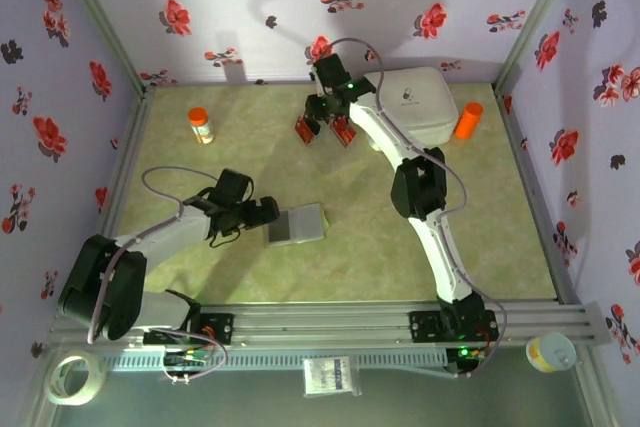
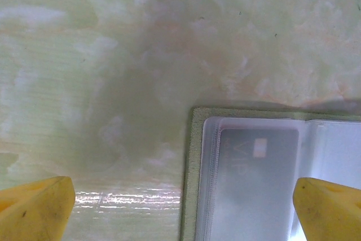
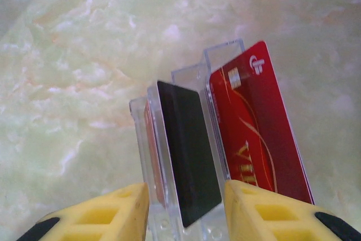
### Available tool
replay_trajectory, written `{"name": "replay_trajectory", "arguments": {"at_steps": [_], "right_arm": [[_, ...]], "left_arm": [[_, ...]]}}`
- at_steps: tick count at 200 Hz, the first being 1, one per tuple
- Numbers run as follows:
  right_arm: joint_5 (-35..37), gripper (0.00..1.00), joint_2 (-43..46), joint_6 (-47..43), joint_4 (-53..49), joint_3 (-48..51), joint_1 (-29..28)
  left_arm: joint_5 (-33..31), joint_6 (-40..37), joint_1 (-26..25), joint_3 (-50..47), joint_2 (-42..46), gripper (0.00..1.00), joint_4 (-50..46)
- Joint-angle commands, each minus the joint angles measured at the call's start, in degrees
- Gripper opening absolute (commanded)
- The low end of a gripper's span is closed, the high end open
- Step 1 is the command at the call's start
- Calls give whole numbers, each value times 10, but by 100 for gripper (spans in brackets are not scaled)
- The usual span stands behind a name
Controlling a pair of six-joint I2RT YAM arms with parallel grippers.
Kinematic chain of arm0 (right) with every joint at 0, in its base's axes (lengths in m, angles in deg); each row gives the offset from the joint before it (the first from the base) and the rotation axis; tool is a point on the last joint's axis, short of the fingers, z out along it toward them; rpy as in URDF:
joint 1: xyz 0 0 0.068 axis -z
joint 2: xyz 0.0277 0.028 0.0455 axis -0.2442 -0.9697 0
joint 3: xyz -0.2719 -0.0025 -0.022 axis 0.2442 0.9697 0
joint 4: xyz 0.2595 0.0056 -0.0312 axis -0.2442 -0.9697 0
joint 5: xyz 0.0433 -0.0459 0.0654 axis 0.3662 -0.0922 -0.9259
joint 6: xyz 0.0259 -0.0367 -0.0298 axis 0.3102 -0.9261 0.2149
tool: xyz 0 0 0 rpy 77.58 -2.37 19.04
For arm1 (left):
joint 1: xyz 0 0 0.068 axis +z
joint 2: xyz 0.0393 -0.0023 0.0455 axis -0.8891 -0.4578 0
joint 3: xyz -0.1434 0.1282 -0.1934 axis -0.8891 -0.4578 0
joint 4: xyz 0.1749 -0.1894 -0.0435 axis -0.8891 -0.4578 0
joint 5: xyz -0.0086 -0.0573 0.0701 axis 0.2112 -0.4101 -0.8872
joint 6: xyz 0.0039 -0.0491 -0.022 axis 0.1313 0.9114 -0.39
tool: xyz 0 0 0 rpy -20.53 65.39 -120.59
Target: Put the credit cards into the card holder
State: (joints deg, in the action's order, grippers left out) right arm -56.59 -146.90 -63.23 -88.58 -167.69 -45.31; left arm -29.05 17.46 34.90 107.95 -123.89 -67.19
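Yellow-fingered, the right end effector [image 3: 186, 196] stands part-open astride a thin dark-faced rectangular card [image 3: 186, 150] set upright in a clear plastic slotted stand [image 3: 223, 55]. Whether its pads press the card or merely flank it I cannot tell. In the next slot, just beside, stands a red glossy credit card [image 3: 259, 122] with gold VIP lettering. Kept on edge, the cards offer their top edges to a pinch from above.

Well apart, toward the near left of the pale green marbled worktop [image 1: 250, 157], lies the olive-green square card holder [image 1: 296, 225], opened flat with its clear sleeves upward for loading. The left end effector [image 1: 262, 215] hovers at its left edge, spread fully and empty, probably to steady it.

Open worktop lies between stand and holder. A white rounded box [image 1: 420, 102] and an orange-capped bottle [image 1: 201, 125] sit off that path.
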Motion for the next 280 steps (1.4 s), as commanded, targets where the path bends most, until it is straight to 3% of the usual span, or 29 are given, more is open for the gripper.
{"name": "replay_trajectory", "arguments": {"at_steps": [1,117,280], "right_arm": [[6,40,-22,-17,26,-33,-4],[47,37,-81,-66,28,-73,-14],[67,1,-81,-75,21,-90,-14]], "left_arm": [[12,8,2,17,-2,100,2],[20,15,2,8,2,100,5],[24,17,3,-6,-8,100,24]]}}
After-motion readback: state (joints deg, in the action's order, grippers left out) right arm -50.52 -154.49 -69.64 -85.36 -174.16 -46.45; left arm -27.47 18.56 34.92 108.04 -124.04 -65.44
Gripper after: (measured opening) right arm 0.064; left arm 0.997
